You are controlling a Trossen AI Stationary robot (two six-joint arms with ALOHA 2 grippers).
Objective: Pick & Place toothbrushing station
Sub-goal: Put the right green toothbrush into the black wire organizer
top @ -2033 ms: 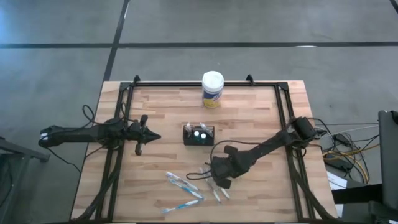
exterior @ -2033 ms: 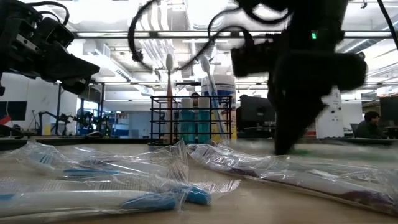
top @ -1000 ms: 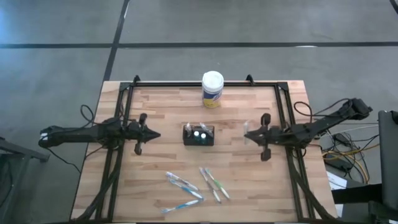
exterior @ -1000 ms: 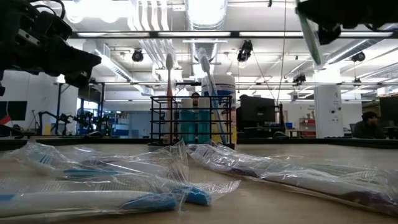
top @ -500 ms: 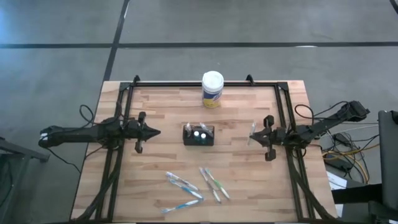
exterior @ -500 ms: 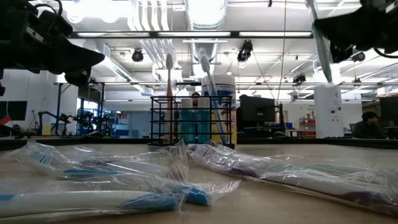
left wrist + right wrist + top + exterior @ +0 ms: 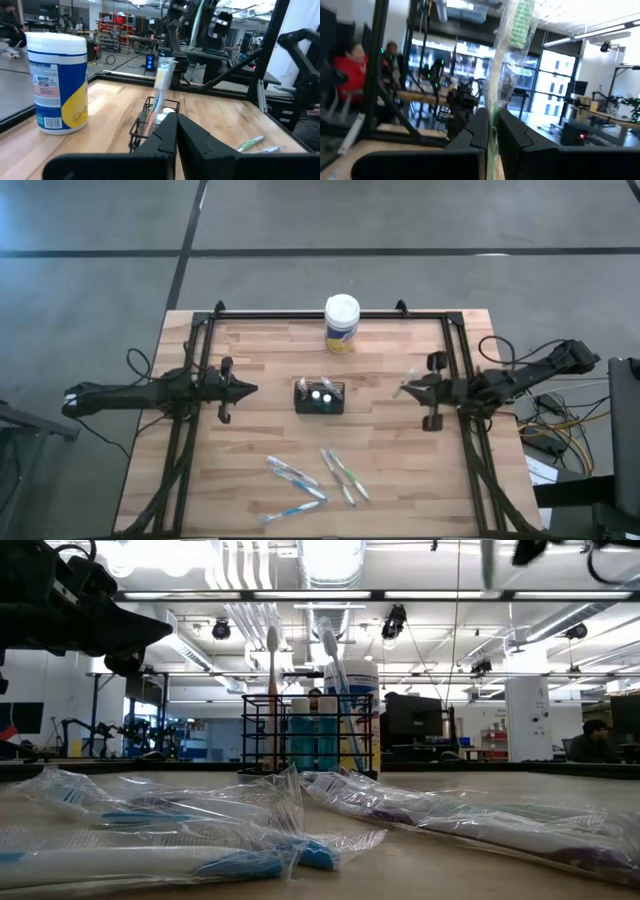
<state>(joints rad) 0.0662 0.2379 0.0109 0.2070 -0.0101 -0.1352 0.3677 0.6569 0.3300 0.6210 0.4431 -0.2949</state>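
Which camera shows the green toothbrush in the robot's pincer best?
The right wrist view: the wrapped green toothbrush sticks up right between the right pincer's shut fingers. From above it is only a pale sliver at the pincer tip. The low view catches just a blurry strip at the top. The left wrist view shows it far off.

A wooden butcher-block table (image 7: 270, 360) with a black frame is carrying everything; the toothbrushing station (image 7: 319, 397), a black wire caddy, is standing near its middle; a white-lidded canister (image 7: 342, 323) is sitting at the far edge; several wrapped toothbrushes (image 7: 318, 478) are lying scattered on the near part, well apart from the caddy.
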